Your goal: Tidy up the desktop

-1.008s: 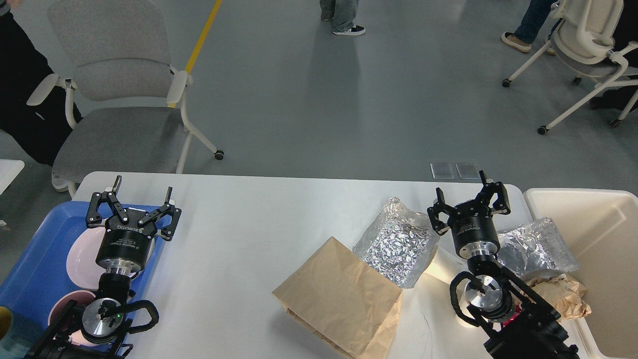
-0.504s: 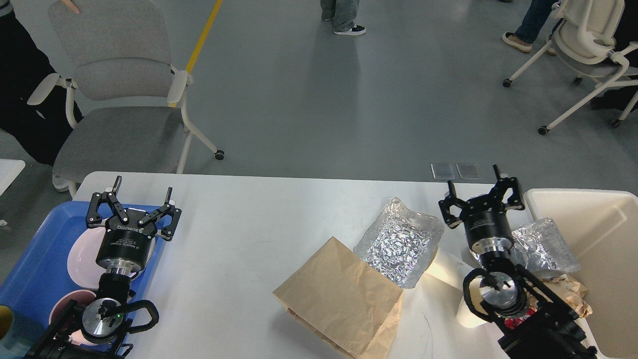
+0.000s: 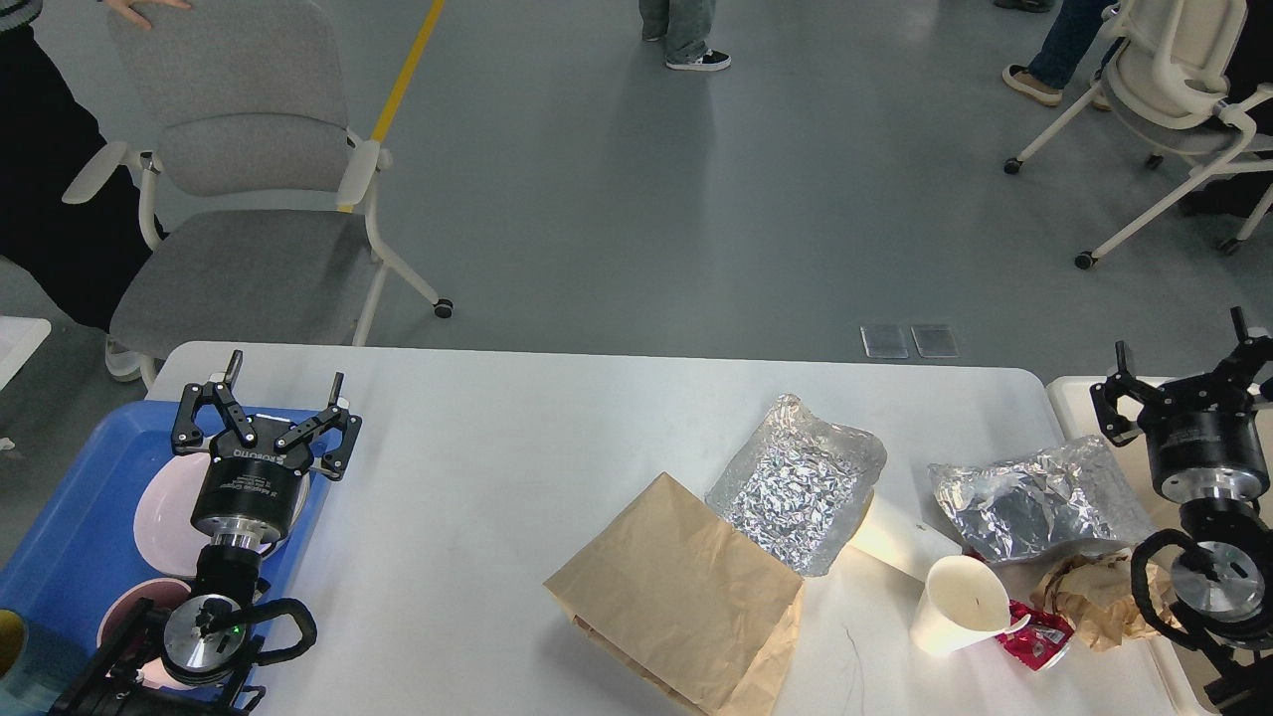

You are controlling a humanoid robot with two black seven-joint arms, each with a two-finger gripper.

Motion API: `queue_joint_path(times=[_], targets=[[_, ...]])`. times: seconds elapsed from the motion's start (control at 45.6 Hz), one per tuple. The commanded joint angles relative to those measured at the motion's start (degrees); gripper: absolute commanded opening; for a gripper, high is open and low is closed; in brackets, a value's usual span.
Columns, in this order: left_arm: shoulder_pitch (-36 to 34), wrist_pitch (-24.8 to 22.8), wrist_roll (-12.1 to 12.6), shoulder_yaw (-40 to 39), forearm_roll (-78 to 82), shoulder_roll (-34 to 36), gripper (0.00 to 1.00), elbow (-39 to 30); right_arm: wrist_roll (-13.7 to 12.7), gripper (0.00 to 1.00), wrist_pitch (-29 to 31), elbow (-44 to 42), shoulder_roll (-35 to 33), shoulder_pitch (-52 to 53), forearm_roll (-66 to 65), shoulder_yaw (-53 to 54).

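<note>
1. The large white rectangular tabletop with rounded corners (image 3: pixel 497 477) fills the lower half of the head view, its far edge against the grey floor (image 3: pixel 636 199).
2. On its right half lies a flat brown paper bag (image 3: pixel 676 587), tilted, with a crumpled silver foil bag (image 3: pixel 801 477) touching its far right corner.
3. Just right of that lies a second crumpled silver foil bag (image 3: pixel 1034 502), and between the two foil bags sits a white paper piece (image 3: pixel 895 537).
4. Near the front right edge a white paper cup (image 3: pixel 955 602) stands upright, its open mouth showing an empty inside; a small red foil wrapper (image 3: pixel 1039 636) touches it, and a crumpled brown paper wad (image 3: pixel 1089 597) sits beside the wrapper under the second foil bag.
5. A blue plastic tray (image 3: pixel 80 497) sits at the tabletop's left end. It holds a pale pink plate (image 3: pixel 164 507) and a pink bowl (image 3: pixel 124 607); a yellow-rimmed cup (image 3: pixel 10 636) shows at its near corner. What the bowl and cup contain I cannot tell.
6. A cream rectangular bin (image 3: pixel 1074 403) stands just past the tabletop's right end, mostly hidden by the right arm; its contents are out of sight.
7. The left pincer (image 3: pixel 283 383) hangs over the tray's far side, fingers spread wide, holding nothing.
8. The right pincer (image 3: pixel 1183 348) hangs over the bin, fingers spread wide, empty.
9. Beyond the tabletop stand a grey upholstered chair (image 3: pixel 239 199) and a white chair on castors (image 3: pixel 1174 89).
</note>
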Motion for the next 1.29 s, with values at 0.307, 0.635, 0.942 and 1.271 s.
queue_joint_path(times=[0.307,0.635,0.942,1.271], targets=[[0.0,0.0,0.0,0.0,-0.1,0.0,0.96,0.0,0.1,1.00,0.8,0.9,2.2,-4.9,0.1,-2.9],[0.0,0.0,0.0,0.0,-0.1,0.0,0.96,0.0,0.1,1.00,0.9,0.8,4.6,-4.8,0.1,-8.1],[0.1,0.0,0.0,-0.1,-0.1,0.1,0.96,0.1,0.3,1.00,6.1,1.1,7.0,-5.2,0.1,-9.4],[0.1,0.0,0.0,-0.1,-0.1,0.1,0.96,0.0,0.0,1.00,5.1,0.3,8.5,-0.5,-0.9,-12.4]])
